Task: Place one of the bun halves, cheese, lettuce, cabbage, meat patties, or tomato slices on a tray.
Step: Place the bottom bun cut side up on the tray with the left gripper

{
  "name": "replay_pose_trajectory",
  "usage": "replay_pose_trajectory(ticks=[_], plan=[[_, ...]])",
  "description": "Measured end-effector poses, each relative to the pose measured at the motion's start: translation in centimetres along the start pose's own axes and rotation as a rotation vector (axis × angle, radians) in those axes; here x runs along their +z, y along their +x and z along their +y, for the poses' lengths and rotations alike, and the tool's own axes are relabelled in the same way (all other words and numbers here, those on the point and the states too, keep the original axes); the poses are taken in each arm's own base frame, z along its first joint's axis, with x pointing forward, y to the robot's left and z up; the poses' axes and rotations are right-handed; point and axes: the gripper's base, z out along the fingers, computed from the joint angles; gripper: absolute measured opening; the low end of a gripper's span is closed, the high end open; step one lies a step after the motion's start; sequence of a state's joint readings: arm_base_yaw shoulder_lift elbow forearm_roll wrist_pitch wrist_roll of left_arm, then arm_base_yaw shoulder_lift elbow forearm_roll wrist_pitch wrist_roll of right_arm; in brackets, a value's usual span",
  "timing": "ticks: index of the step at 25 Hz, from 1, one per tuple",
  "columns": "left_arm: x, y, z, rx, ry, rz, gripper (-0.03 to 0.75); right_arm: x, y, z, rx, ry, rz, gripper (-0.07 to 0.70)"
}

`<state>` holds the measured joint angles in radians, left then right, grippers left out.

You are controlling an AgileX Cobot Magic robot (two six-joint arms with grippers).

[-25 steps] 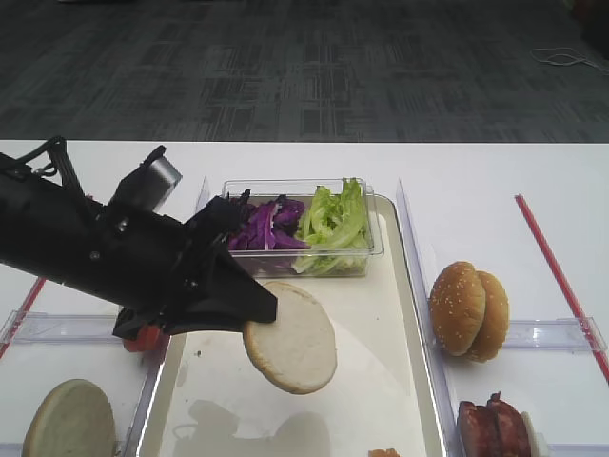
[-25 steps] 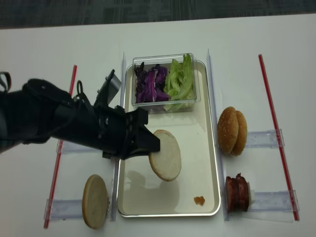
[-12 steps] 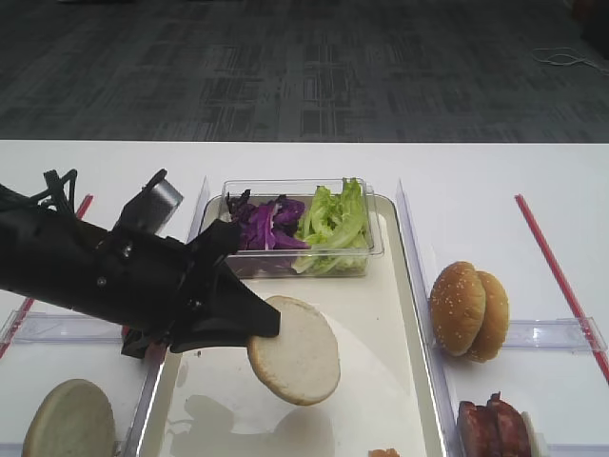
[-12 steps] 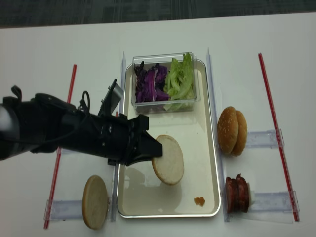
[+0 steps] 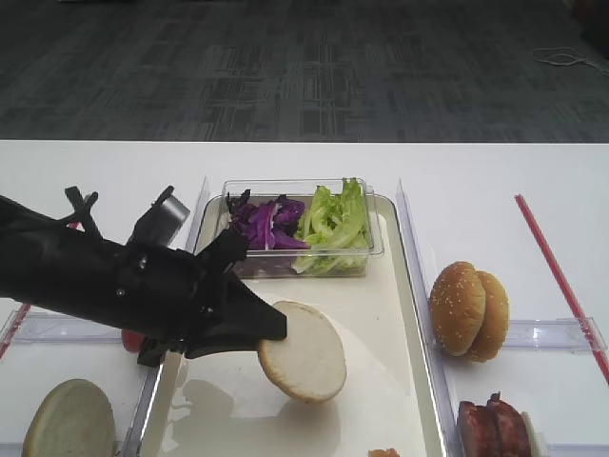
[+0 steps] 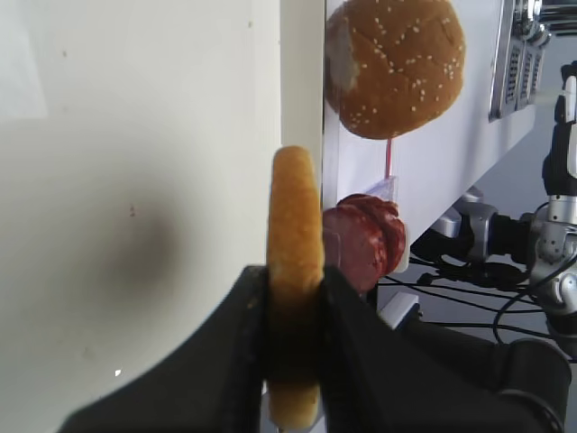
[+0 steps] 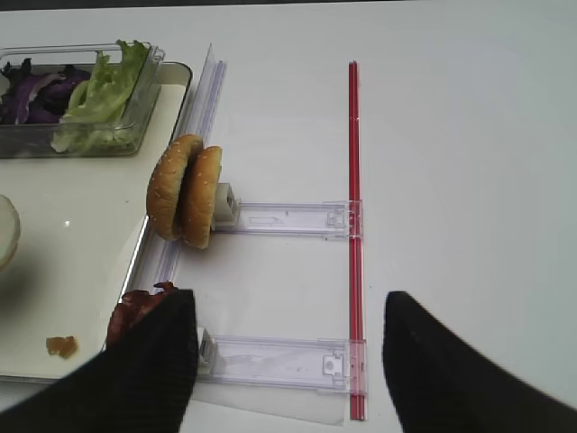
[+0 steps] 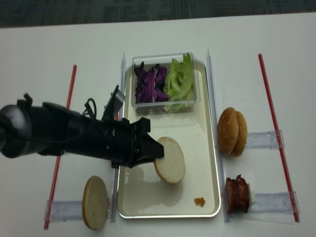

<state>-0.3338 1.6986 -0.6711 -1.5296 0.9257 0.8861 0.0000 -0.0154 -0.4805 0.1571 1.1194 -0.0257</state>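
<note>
A: Left wrist view: left gripper (image 6: 293, 298) clamped on bun half (image 6: 295, 262) edge, hanging over tray (image 6: 108, 180). Right gripper (image 7: 284, 361) spread, idle.
B: Light, soft, crushable. Best pinched gently at rim.

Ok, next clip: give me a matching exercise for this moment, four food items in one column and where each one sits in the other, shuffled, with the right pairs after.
Items:
1. bun half
2. cabbage
3. sesame buns
4. meat patties

Places:
A. on edge in a clear holder right of the tray, far end
B. pinched in the left claw over the tray floor
C. in the clear box at the tray's far end, beside the lettuce
D. on edge in a clear holder right of the tray, near end

Pairs: 1-B, 2-C, 3-A, 4-D
</note>
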Motion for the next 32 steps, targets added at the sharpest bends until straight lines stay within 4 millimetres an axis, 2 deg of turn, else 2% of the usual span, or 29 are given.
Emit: replay_pose_trajectory(ticks=[19, 32], plan=[[2.0, -0.6, 2.8, -0.065, 0.004, 0.016, 0.144, 0.0, 0.0, 0.0, 0.000, 0.000, 0.000, 0.454], [2.1, -0.4, 3.0, -0.039, -0.007, 0.040, 0.144, 0.0, 0.0, 0.0, -0.002, 0.000, -0.002, 0.454]])
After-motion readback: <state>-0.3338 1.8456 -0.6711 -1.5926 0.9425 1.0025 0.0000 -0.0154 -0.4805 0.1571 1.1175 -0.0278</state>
